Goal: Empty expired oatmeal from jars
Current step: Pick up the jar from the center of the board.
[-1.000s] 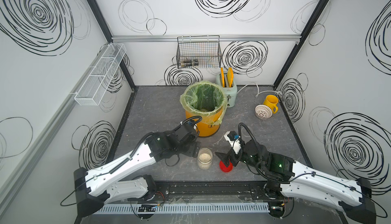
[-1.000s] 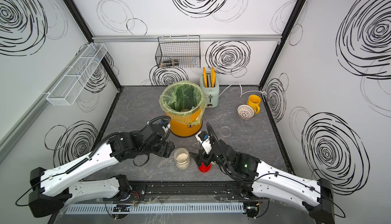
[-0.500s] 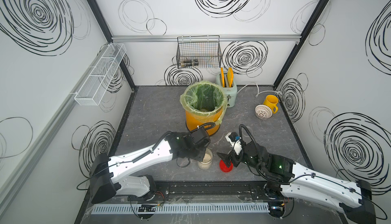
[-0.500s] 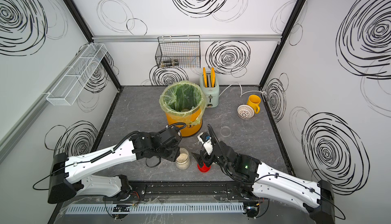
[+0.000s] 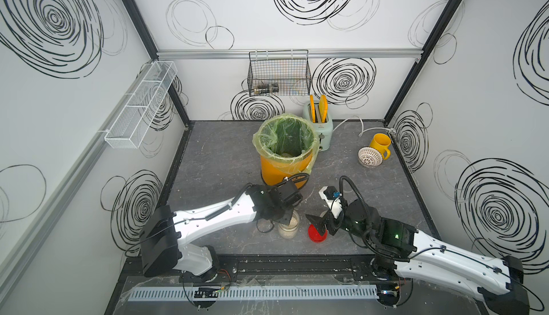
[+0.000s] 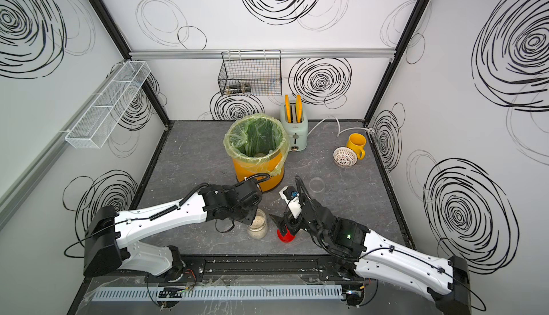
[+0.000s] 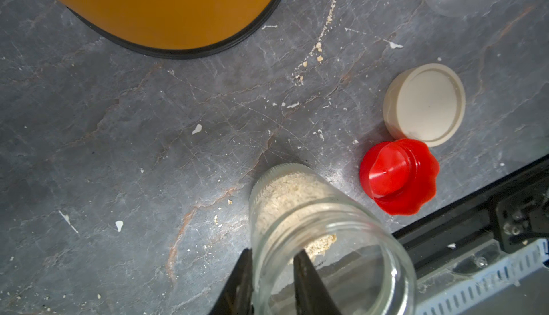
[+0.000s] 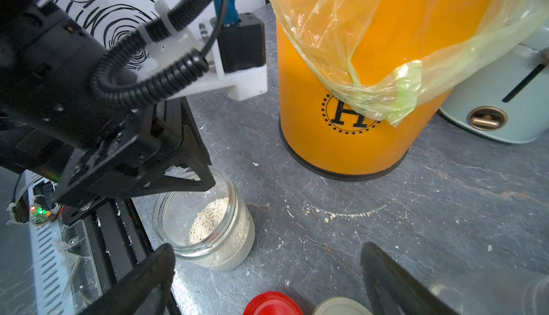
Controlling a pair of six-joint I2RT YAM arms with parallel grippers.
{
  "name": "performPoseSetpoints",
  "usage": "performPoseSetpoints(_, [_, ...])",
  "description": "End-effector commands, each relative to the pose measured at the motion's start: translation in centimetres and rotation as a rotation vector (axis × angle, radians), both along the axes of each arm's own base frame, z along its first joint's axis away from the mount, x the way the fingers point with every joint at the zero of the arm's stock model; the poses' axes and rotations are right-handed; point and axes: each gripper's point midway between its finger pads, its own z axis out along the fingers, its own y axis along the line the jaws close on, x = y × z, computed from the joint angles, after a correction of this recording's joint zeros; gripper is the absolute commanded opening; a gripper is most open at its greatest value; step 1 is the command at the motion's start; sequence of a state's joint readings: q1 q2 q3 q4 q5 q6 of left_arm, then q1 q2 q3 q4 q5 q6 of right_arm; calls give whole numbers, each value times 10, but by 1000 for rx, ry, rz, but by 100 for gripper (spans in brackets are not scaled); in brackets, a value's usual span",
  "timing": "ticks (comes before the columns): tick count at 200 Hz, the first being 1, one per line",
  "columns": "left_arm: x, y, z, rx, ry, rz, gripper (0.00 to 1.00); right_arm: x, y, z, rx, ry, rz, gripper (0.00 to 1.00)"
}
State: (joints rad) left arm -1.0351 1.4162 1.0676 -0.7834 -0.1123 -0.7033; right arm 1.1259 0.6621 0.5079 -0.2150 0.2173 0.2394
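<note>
**A:** What is shown?
**B:** An orange bucket point(image 5: 282, 170). In front of it on the table point(image 5: 225, 162), the left gripper point(image 7: 271, 252) sits astride the rim of the open jar point(image 7: 312, 227) (firm pinch unclear). The right gripper point(image 8: 267, 249) gapes above a red lid point(image 7: 398, 176).
**A:** Advice?
**B:** Clamp fully before lifting; oatmeal point(image 8: 208, 221) half-fills the jar.

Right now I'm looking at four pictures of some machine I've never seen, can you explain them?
These are two white robot arms at a grey tabletop. Two pictures look down from above; two come from cameras on the wrists. On the tabletop stand an orange bucket with a green liner, a yellow mug and a clear glass jar of pale oatmeal flakes, lid off. A red knobbed lid and a cream round lid lie beside it. The left gripper straddles the jar's rim, one finger inside; whether it grips I cannot tell. The right gripper hangs open near the lids, holding nothing.
</note>
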Motion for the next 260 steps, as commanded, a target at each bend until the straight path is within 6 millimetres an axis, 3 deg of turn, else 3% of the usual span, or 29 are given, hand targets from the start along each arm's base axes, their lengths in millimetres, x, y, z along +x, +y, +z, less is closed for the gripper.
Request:
performPoseSetpoints(1, [6, 2, -9, 18, -11, 10, 23, 2, 0, 2, 17, -8, -11, 98])
performPoseSetpoints(100, [7, 9, -24, 51, 7, 6, 13, 5, -3, 2, 9, -21, -28, 98])
performPoseSetpoints(142, [6, 11, -20, 49, 7, 3, 5, 6, -4, 2, 11, -28, -33, 98])
performPoseSetpoints(146, [7, 12, -20, 48, 8, 3, 0, 6, -4, 3, 11, -29, -34, 98])
performPoseSetpoints(194, [9, 13, 0, -18, 4, 20, 0, 2, -5, 13, 57, -68, -6, 98])
performPoseSetpoints(260, [7, 8, 45, -254, 23, 67, 0, -30, -5, 46, 278, -263, 184, 98])
